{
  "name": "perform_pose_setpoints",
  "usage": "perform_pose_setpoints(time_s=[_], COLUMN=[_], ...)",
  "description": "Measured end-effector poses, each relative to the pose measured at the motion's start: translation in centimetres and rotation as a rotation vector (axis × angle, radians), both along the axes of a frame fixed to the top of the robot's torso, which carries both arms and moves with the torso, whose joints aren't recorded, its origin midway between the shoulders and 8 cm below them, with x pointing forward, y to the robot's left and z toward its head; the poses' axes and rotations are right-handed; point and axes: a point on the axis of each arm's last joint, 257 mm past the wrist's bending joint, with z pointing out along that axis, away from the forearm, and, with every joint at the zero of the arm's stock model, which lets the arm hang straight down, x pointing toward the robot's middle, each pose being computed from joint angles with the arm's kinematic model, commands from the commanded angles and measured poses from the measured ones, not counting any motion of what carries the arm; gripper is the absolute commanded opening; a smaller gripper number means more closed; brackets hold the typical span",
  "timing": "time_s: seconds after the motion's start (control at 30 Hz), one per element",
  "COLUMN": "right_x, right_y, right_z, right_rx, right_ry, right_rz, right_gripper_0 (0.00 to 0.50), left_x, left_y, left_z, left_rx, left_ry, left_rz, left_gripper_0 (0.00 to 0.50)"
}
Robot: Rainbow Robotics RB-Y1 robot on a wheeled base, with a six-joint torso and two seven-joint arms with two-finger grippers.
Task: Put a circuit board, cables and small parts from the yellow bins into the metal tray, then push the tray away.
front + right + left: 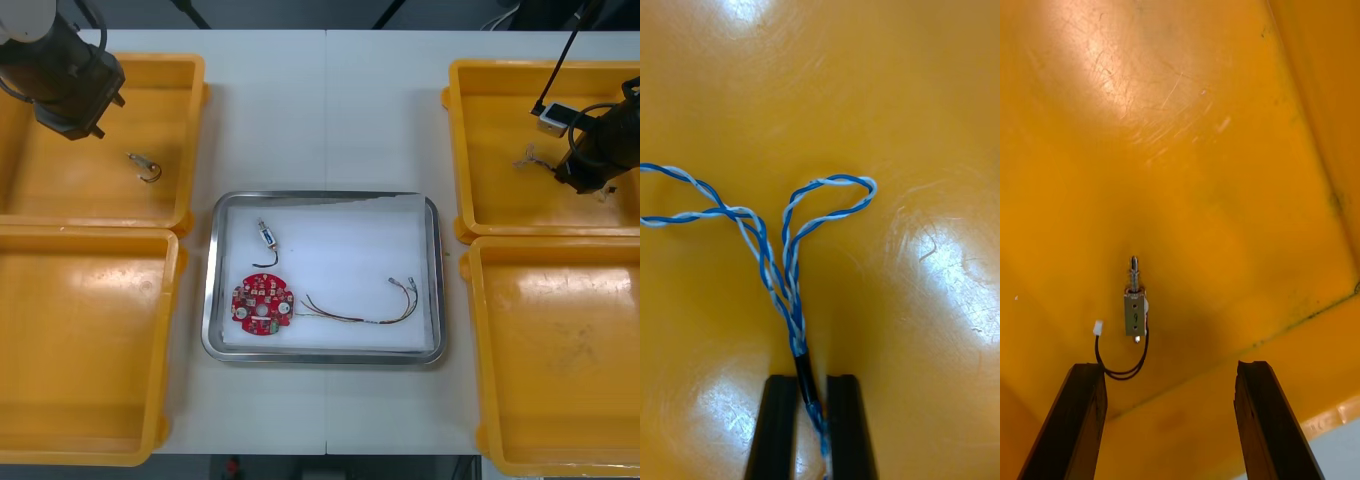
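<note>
My right gripper is shut on the black-sleeved end of a twisted blue and white cable, whose two loops spread over the floor of the far right yellow bin. In the front view the cable lies just left of that gripper. My left gripper hangs open above the far left yellow bin, with a small metal part and its black lead on the floor beyond the fingers. The metal tray, white inside, holds a round red circuit board, a small metal part and a red and yellow cable.
The two near yellow bins flank the tray. Light table surface runs beyond the tray's far rim, between the two far bins. The left bin's wall rises beside my left fingers.
</note>
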Motion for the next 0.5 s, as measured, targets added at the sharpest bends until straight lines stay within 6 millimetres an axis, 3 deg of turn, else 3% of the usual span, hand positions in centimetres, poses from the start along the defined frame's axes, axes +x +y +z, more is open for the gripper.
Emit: perform_pose_setpoints(time_s=[0.27, 0.5], right_x=[0.0, -0.4], right_y=[0.1, 1.3], right_z=[0.2, 2.2], right_rx=[0.0, -0.012], right_ry=[-0.002, 0.008], right_rz=[0.006, 0.085], right_gripper_0=[0.0, 0.0], left_x=[1.2, 1.6], left_y=[0.0, -0.2], left_z=[-2.3, -4.7], left_rx=[0.075, 0.11], left_ry=[-0.011, 0.006], left_rz=[-0.021, -0.027], left_gripper_0=[0.5, 0.5])
